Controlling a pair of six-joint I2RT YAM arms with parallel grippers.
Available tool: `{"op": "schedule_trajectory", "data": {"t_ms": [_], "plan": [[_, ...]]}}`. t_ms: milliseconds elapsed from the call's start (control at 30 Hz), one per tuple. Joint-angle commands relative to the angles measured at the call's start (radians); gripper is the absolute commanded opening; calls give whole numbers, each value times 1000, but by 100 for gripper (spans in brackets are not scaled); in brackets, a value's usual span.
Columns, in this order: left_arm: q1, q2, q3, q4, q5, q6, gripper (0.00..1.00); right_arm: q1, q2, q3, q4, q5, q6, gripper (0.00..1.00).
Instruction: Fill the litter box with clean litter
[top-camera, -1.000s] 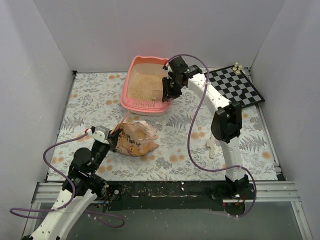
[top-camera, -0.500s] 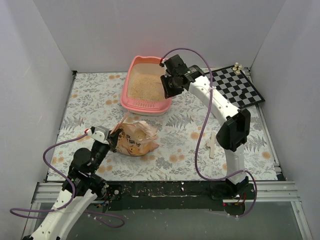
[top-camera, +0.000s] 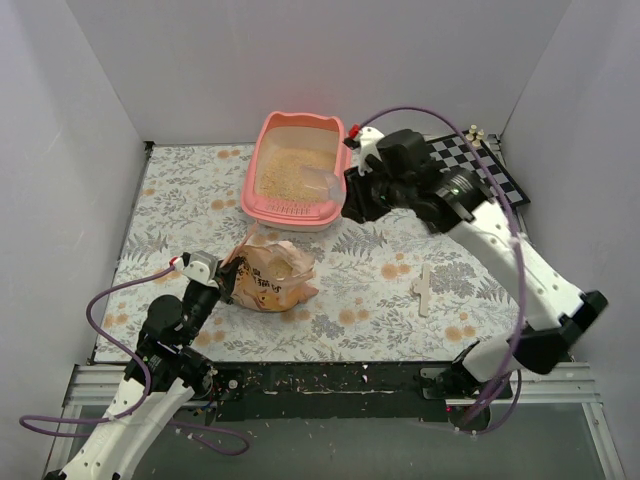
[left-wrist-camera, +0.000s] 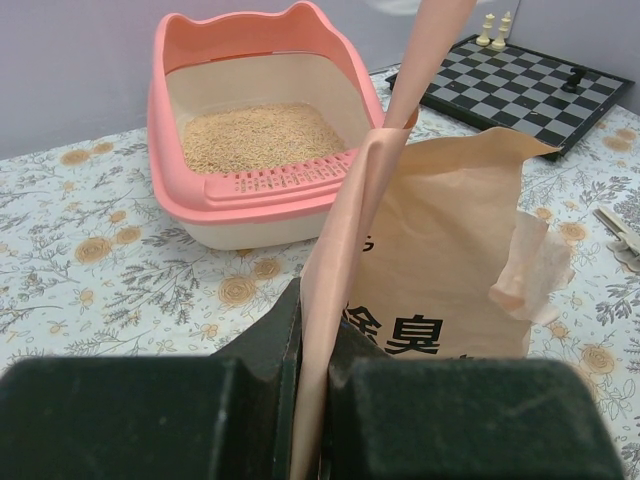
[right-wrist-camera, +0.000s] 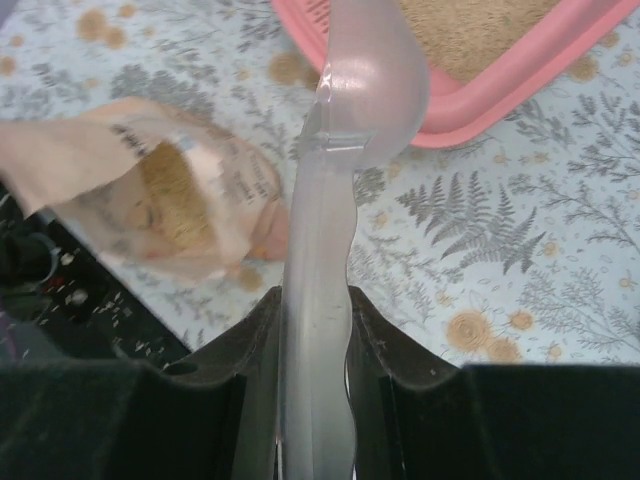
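Note:
The pink litter box (top-camera: 290, 211) stands at the back of the table, with pale beige clean litter (top-camera: 285, 172) over its floor; it also shows in the left wrist view (left-wrist-camera: 268, 182) with the litter (left-wrist-camera: 255, 135) inside. My right gripper (top-camera: 355, 195) is shut on the handle of a clear plastic scoop (right-wrist-camera: 366, 80), whose bowl hangs over the box's near right corner (right-wrist-camera: 500, 92). My left gripper (left-wrist-camera: 318, 322) is shut on a fold of the orange-tan litter bag (left-wrist-camera: 450, 270) (top-camera: 272, 275), which lies open in front of the box.
A black-and-white chessboard (top-camera: 478, 170) with a few pieces lies at the back right. A small white clip-like object (top-camera: 424, 290) rests on the floral cloth right of the bag. White walls enclose the table on three sides.
My right arm has swung right and back toward me, carrying the scoop from over the litter box's right side to its near right corner. The left arm and bag have stayed put.

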Motion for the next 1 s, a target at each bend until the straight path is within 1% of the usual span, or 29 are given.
{"op": "schedule_trajectory", "data": {"t_ms": [0, 100, 200, 400, 767, 967], "plan": [[-1, -4, 27, 106, -26, -4, 0, 19, -174, -117, 5, -182, 20, 1], [-1, -2, 27, 106, -28, -3, 0, 36, -240, -162, -23, -257, 20, 1], [-1, 4, 28, 106, -28, -1, 0, 53, -243, -165, -74, -318, 21, 1], [-1, 3, 30, 97, -29, 0, 0, 123, -223, -168, -101, -309, 24, 1], [-1, -10, 33, 97, -31, -3, 0, 177, -81, -145, -132, -294, -2, 1], [-1, -14, 33, 100, -22, -4, 0, 177, 52, -82, -181, -384, -23, 1]]}}
